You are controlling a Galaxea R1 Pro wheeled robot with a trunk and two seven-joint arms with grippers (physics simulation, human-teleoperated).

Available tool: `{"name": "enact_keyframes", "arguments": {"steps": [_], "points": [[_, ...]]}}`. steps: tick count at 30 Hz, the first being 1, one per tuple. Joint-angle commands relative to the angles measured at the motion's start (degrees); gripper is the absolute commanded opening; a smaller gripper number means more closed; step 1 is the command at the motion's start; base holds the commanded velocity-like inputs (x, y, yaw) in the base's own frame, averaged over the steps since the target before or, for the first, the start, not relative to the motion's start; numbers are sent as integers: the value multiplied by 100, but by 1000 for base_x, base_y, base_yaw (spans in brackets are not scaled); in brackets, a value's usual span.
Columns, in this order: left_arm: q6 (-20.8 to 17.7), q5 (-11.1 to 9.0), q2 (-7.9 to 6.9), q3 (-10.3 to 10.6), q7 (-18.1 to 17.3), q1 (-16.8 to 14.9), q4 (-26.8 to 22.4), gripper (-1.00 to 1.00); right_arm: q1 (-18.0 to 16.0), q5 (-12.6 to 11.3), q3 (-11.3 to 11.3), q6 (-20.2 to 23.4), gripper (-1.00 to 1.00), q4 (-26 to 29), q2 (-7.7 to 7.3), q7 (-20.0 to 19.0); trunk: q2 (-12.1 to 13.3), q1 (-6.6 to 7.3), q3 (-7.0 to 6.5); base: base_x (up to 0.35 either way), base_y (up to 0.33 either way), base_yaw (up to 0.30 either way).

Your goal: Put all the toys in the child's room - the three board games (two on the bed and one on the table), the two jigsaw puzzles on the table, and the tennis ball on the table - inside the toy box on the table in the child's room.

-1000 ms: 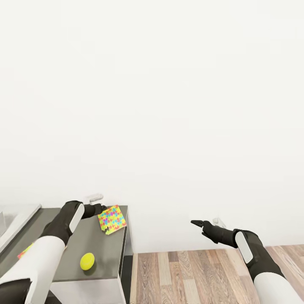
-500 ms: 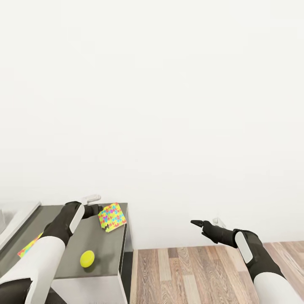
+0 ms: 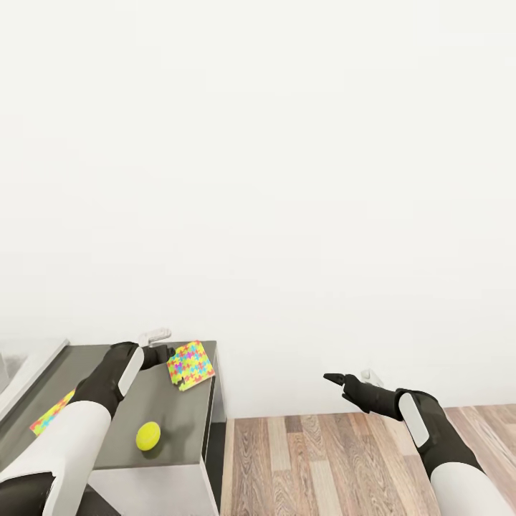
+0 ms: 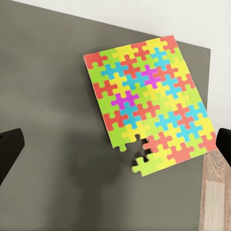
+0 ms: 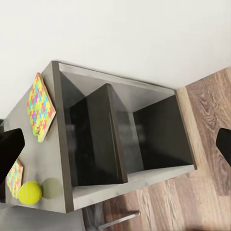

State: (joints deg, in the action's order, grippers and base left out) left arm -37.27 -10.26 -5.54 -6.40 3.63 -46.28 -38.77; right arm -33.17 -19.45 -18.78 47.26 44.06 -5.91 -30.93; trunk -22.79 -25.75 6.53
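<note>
A jigsaw puzzle (image 3: 190, 364) of bright pieces lies flat at the far right corner of the table (image 3: 179, 423). My left gripper (image 3: 166, 352) hovers just left of it, open, and the puzzle (image 4: 149, 103) lies between and ahead of its fingertips (image 4: 9, 149). A second jigsaw puzzle (image 3: 49, 416) peeks out from under my left forearm. The yellow tennis ball (image 3: 148, 435) rests near the table's front edge. The toy box's pale sloping wall (image 3: 32, 373) shows at far left. My right gripper (image 3: 333, 378) hangs open and empty over the wood floor, right of the table.
The right wrist view looks at the table's open end: dark shelf compartments (image 5: 125, 139), both puzzles (image 5: 41, 106) and the ball (image 5: 30, 191) on top. A white wall (image 3: 287, 179) stands behind. Wood plank floor (image 3: 322, 459) extends to the right.
The whole picture has shifted slightly, so the camera moved. Both arms hold their poses and nothing on the table has moved.
</note>
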Motion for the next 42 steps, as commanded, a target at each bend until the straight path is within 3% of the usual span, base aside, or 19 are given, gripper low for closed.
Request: {"name": "enact_keyframes", "arguments": {"steps": [1, 26, 42], "points": [[-28, -61, 0, -2, 35, -4, -8, 100, -8, 2, -18, 37, 100, 3, 2, -16, -13, -4, 15, 0, 0, 0], [-29, -72, 1, -1, 6, -4, -8, 100, -5, 2, -21, 34, 100, 6, 2, -105, -13, -4, 18, 6, 0, 0], [-26, -72, 0, -1, 7, -4, -8, 100, -5, 2, -15, 29, 100, 6, 11, -106, -13, -4, 18, 233, 0, 0]]}}
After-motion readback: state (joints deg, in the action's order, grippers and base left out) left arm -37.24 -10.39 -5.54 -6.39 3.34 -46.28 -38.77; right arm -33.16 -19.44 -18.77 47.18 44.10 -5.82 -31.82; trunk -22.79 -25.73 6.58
